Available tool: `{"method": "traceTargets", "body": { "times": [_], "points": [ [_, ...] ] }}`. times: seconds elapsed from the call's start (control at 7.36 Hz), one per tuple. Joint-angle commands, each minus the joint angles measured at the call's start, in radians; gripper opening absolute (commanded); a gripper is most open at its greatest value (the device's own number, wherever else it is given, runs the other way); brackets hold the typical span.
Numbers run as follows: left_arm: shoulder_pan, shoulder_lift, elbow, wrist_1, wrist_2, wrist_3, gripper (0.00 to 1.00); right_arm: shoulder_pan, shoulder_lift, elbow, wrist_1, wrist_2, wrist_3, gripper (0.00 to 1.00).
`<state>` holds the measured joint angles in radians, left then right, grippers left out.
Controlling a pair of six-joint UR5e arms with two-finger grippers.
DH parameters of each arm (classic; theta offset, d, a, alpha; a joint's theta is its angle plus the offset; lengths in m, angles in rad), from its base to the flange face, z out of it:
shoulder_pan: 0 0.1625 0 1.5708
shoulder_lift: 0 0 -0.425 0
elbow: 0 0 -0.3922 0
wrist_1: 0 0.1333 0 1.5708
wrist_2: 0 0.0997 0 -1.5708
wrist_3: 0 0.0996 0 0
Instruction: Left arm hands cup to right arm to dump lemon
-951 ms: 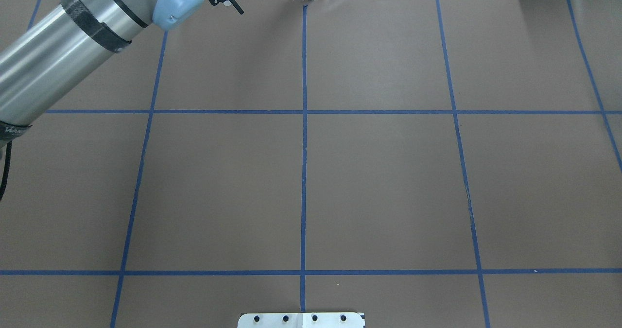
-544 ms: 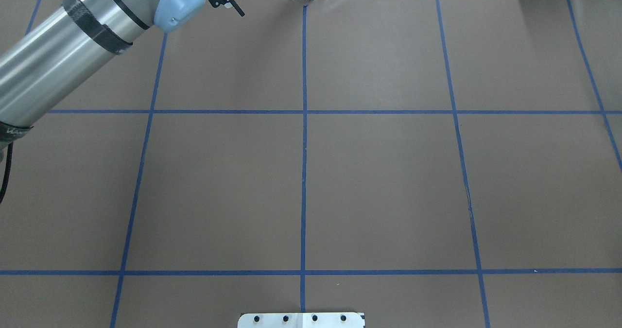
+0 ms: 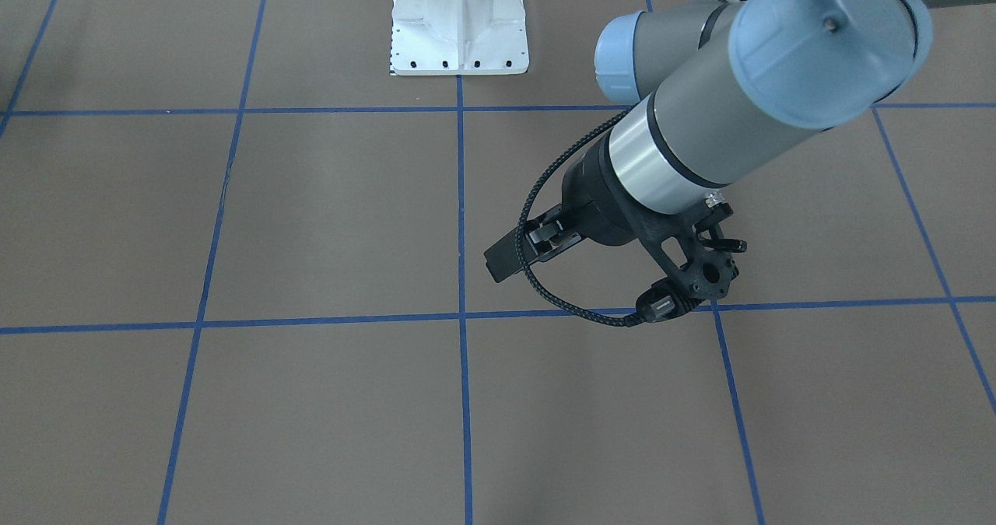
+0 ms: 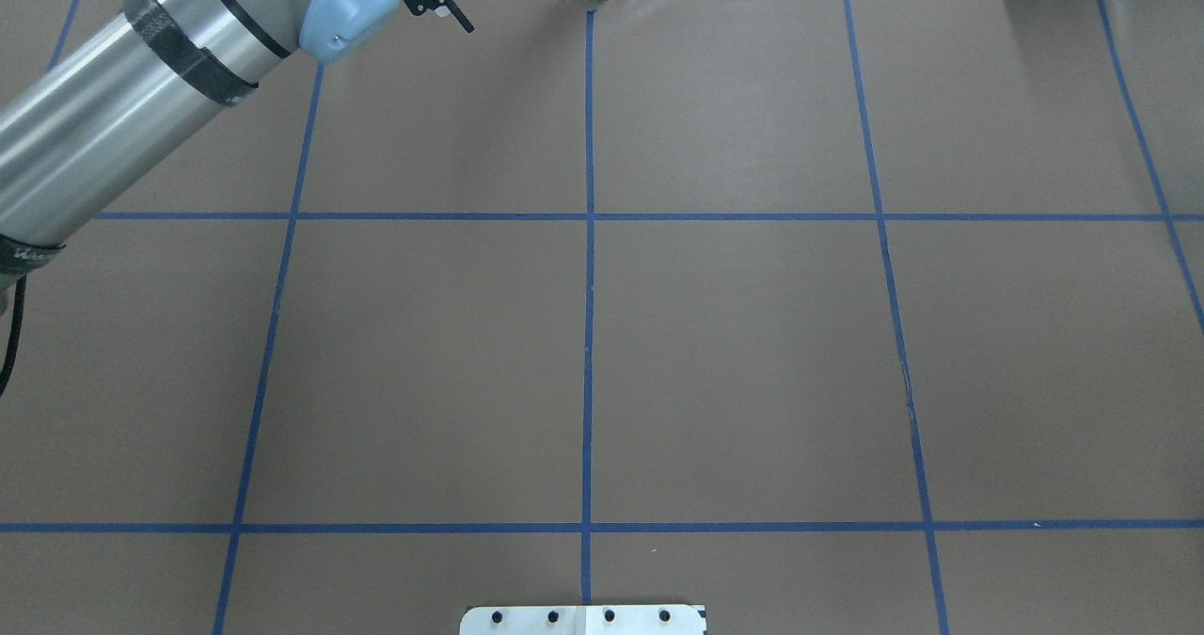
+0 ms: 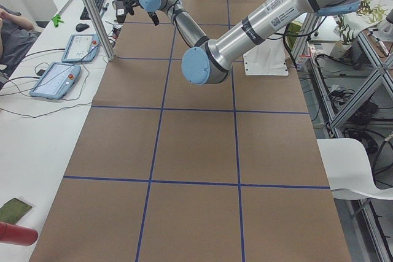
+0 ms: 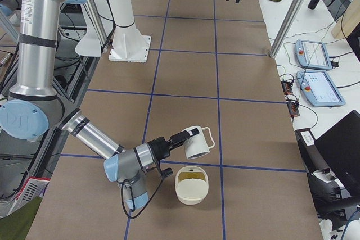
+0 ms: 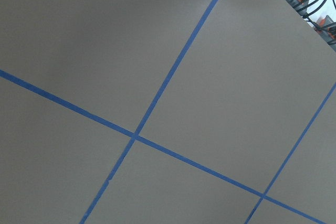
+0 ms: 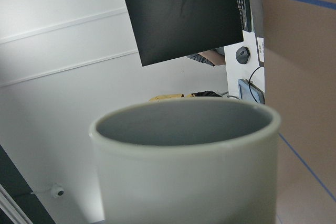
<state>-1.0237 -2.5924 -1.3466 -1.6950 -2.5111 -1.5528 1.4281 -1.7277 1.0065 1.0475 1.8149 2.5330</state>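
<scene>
My right gripper [image 6: 181,139] is shut on the white cup [image 6: 198,143] and holds it tipped on its side well above the table, with the handle up and the mouth facing away from the arm. In the right wrist view the cup [image 8: 184,156] fills the lower middle of the frame and its grey inside is empty. A yellowish patch that looks like the lemon [image 6: 191,179] lies inside a cream container [image 6: 191,194] right below the cup's mouth. My left gripper [image 3: 506,257] hangs far away over the other end of the table, open and empty; it also shows in the overhead view [image 4: 437,0].
The brown table cover has a blue tape grid. The white robot base plate [image 3: 459,23] stands at the robot's side. A metal post [image 6: 292,9] and teach pendants [image 6: 315,54] stand along the operators' side. A monitor [image 8: 181,11] shows beyond the cup.
My left arm has barely moved. Nothing else in the overhead view has changed.
</scene>
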Motion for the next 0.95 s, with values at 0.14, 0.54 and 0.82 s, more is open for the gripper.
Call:
{"method": "traceTargets", "body": {
  "times": [0.14,0.54,0.82],
  "points": [
    [0.005,0.000,0.000,0.000,0.001,0.000,1.00,0.000,-0.013,-0.005,-0.010,0.099,-0.332,0.05],
    [0.005,0.006,0.000,0.000,0.001,0.005,1.00,0.000,-0.042,-0.005,-0.076,0.165,-0.708,0.05],
    [0.007,0.006,-0.012,0.000,0.039,0.010,1.00,0.000,-0.046,0.010,-0.131,0.190,-0.914,0.04]
  ]
}}
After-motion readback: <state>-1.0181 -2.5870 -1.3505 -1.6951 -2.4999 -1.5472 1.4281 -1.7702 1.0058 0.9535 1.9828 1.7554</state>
